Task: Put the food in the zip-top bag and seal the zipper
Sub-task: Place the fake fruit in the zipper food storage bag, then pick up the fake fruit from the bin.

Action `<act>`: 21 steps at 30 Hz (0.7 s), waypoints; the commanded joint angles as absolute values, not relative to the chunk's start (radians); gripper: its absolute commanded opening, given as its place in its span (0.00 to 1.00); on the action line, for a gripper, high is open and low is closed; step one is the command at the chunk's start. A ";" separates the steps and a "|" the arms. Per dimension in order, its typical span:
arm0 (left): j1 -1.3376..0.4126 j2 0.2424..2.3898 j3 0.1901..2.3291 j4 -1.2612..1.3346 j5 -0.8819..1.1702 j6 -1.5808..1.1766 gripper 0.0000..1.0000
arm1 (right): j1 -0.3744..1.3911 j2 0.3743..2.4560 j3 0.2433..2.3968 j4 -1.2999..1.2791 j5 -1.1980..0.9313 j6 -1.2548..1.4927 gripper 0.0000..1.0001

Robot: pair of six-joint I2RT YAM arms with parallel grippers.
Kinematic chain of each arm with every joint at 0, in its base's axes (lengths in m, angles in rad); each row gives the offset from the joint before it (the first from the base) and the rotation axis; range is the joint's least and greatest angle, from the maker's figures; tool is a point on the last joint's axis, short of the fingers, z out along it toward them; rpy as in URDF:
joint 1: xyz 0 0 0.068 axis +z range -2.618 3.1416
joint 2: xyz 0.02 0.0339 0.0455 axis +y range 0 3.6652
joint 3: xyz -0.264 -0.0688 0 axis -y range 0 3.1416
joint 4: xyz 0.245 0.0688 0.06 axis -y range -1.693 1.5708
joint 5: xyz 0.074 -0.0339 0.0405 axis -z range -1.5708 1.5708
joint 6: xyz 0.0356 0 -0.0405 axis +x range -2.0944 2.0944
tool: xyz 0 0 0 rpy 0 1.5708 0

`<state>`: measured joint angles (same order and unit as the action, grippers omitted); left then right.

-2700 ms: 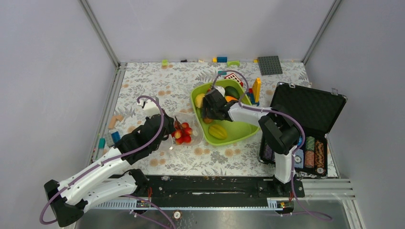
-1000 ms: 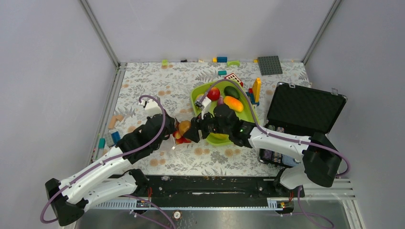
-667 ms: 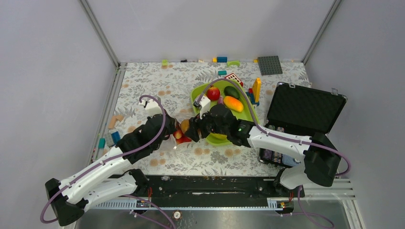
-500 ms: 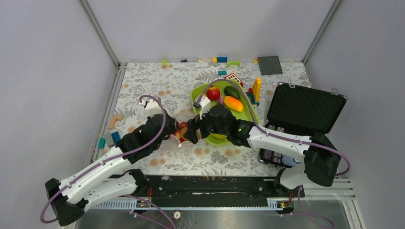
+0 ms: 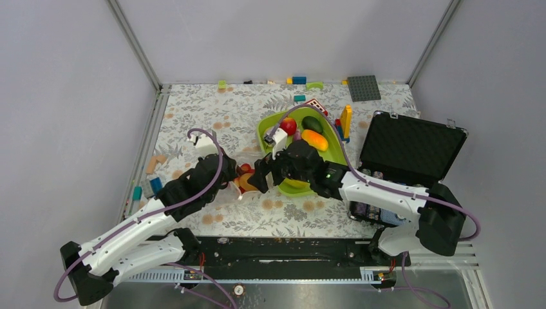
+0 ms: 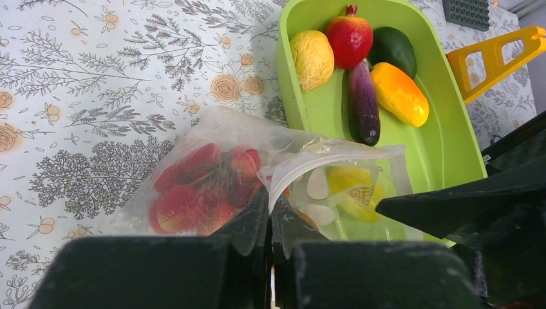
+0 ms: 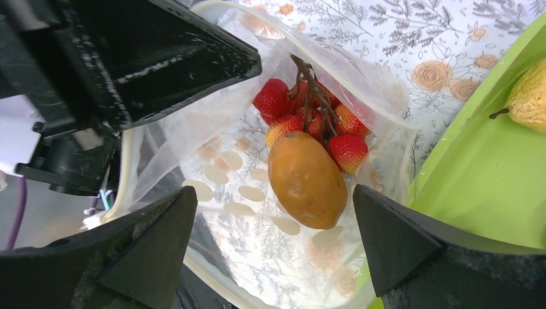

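Note:
The zip-top bag lies open just left of the lime-green tray. My left gripper is shut on the zipper strip at the bag's mouth; its jaws pinch the strip in the left wrist view. My right gripper is open and empty at the bag's mouth. Inside the bag lie the red strawberry bunch and a brown-orange kiwi. In the tray lie the lemon, red pomegranate, eggplant, a dark green fruit and an orange fruit.
An open black case with poker chips stands at the right. A yellow block tower stands right of the tray. A grey baseplate and loose blocks line the back edge. More blocks lie at the left edge.
My right gripper carried the brown-orange kiwi from the tray to the bag's mouth and let it go. The kiwi now lies in the bag and the jaws are open. The left gripper has kept its hold.

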<state>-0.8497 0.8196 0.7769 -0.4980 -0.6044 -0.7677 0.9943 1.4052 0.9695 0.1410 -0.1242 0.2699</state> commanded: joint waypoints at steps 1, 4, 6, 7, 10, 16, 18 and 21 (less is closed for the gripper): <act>-0.851 0.792 0.784 -0.444 -0.605 -0.759 0.00 | 1.002 1.299 0.937 0.215 -0.110 0.271 1.00; -0.850 0.789 0.782 -0.445 -0.618 -0.758 0.00 | 1.002 1.229 0.881 0.255 -0.026 0.273 1.00; -0.851 0.788 0.784 -0.446 -0.613 -0.758 0.00 | 1.002 1.188 0.849 0.259 0.080 0.275 1.00; -0.850 0.787 0.784 -0.447 -0.611 -0.758 0.00 | 1.001 1.170 0.835 0.255 0.153 0.278 1.00; -0.850 0.785 0.782 -0.446 -0.618 -0.759 0.00 | 0.999 1.139 0.816 0.206 0.288 0.292 1.00; -0.851 0.788 0.784 -0.446 -0.615 -0.758 0.00 | 0.985 1.177 0.885 -0.011 0.401 0.354 1.00; -0.851 0.790 0.785 -0.446 -0.614 -0.758 0.00 | 0.972 1.203 0.901 -0.065 0.375 0.358 1.00; -0.850 0.791 0.788 -0.449 -0.610 -0.755 0.00 | 0.926 1.258 0.920 -0.120 0.327 0.391 1.00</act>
<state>-0.8497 0.8036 0.7769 -0.4984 -0.6052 -0.7670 0.9749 1.2011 0.8619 -0.0055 0.3161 0.3393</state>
